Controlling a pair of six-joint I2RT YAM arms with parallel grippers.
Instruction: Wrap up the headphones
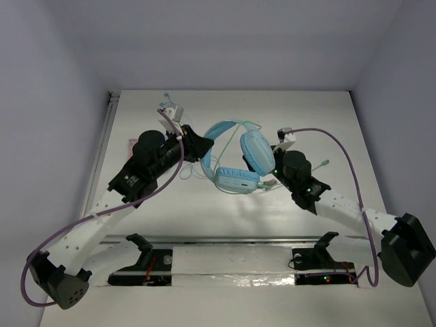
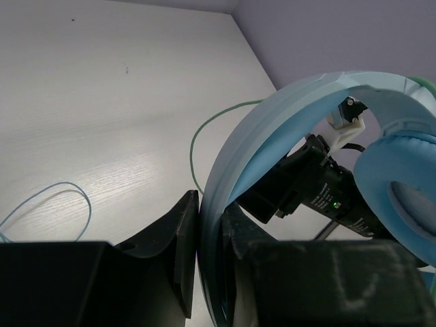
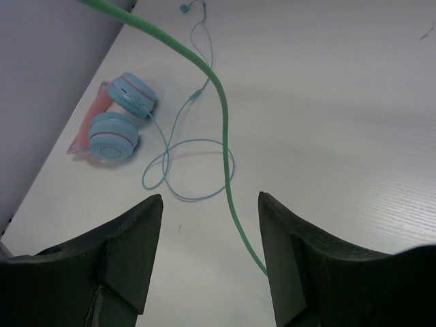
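Quick headcount from this one: two arms, two grippers, two sets of headphones, two cables. The big light-blue headphones (image 1: 238,160) hung in the air over the middle of the bench (image 1: 204,218), a bit toward the far edge, with their earcups (image 1: 257,151) at right angles to each other and the wide headband (image 2: 272,116) arching up toward the far edge. The left gripper (image 2: 208,211) was clamped right onto that headband, with one black finger on each face of the band and no gap to speak of. The right gripper (image 3: 210,204) sat close in beside the earcups on the right-edge side, with its jaws spread wide and nothing held between them. The green cable (image 3: 225,157) drooped down through the gap and ended close to one finger, though I couldn't tell if it actually touched. From the left wrist view you could also see a loop of that green cable hanging in the air just past the headband. The second pair, the little pink-banded headphones (image 3: 112,119), lay flat by the left edge, well apart from the big ones and with two round blue cups showing. Their thin blue cable (image 3: 191,157) curled loosely across the bench toward the far edge.
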